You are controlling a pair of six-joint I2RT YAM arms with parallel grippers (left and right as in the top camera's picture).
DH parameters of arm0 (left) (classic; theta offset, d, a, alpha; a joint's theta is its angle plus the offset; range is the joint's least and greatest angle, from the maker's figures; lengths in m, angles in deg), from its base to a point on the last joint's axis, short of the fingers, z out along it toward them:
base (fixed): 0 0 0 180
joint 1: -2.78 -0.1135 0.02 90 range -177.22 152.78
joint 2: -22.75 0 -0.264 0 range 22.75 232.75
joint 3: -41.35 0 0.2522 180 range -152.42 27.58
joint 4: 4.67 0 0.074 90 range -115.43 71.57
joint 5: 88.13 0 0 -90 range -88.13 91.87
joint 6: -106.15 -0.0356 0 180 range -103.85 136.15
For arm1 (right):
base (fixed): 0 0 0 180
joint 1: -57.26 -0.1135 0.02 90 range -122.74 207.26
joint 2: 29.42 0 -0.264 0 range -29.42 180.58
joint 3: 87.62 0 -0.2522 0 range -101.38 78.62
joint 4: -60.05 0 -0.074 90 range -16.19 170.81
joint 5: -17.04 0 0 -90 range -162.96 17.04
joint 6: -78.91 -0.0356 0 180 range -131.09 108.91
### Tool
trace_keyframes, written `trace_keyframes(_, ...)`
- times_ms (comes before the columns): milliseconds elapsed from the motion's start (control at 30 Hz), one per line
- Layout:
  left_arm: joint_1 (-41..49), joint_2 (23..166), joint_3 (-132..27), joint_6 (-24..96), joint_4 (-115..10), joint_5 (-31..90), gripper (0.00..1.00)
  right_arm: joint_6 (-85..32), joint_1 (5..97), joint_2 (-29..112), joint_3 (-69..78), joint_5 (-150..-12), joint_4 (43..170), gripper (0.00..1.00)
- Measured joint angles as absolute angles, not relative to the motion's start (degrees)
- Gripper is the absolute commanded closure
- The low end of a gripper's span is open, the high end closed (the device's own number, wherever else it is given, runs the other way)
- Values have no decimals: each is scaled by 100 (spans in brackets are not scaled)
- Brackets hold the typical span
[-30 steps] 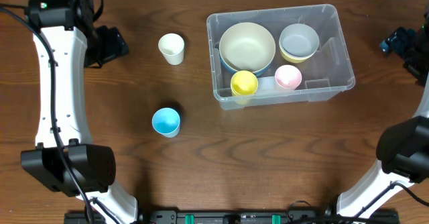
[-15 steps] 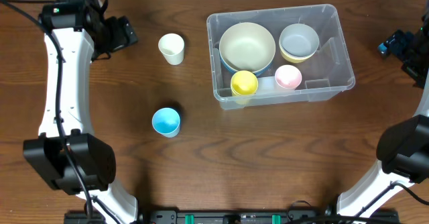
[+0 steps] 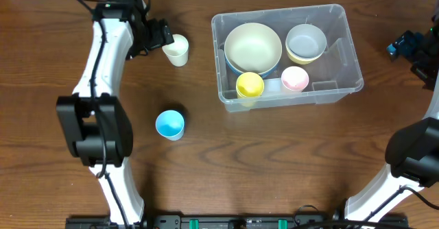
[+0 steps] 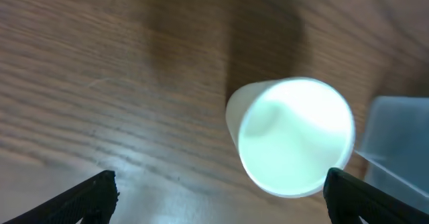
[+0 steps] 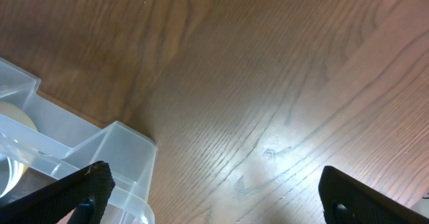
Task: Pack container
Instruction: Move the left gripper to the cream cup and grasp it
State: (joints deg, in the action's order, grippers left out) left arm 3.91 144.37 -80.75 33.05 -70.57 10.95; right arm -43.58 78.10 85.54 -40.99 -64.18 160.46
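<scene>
From overhead, your left gripper (image 3: 159, 35) has swung in from a little further left within the last second and now sits just beside the white cup (image 3: 175, 49), on the side away from the container (image 3: 278, 11); judging by that, the pick of this cup is about to start, not yet made; the blue cup (image 3: 169, 124) stands alone, well apart from those fingers, and looks to be next in line; the container lies well beyond the white cup from your left fingers and already holds a large cream bowl (image 3: 253, 45), a grey bowl (image 3: 306, 41), a yellow cup (image 3: 250, 85) and a pink cup (image 3: 295, 79); your right gripper (image 3: 410, 47) has not moved and sits past the container's far side; in the left wrist view the two fingertips (image 4: 94, 192) are spread wide at the bottom corners, nothing pinched, with the white cup ahead of them and nearer the right-hand one, its empty mouth facing you, and a clear corner of the container just beyond that finger; in the right wrist view the fingertips (image 5: 90, 187) are likewise spread with nothing between them, a container corner next to the left-hand one.
</scene>
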Motion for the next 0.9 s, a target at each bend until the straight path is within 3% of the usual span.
trace_keyframes(533,380,15060,-8075,3353,-7094,1095,1,-4358,7810,8554,-4099,-6418,16046,1)
trace_keyframes(633,377,15102,-8075,3399,-7092,1095,38,-4361,7810,8554,-4099,-6416,16046,1)
trace_keyframes(667,375,15102,-8075,3421,-7083,1099,55,-4361,7810,8554,-4099,-6416,16046,1)
trace_keyframes(767,375,15102,-8075,3439,-7085,1095,81,-4361,7810,8554,-4099,-6416,16046,1)
trace_keyframes(800,375,15102,-8075,3428,-7088,1099,94,-4361,7810,8554,-4099,-6416,16046,1)
trace_keyframes(900,375,15099,-8081,3419,-7088,1137,94,-4361,7810,8554,-4099,-6418,16046,1)
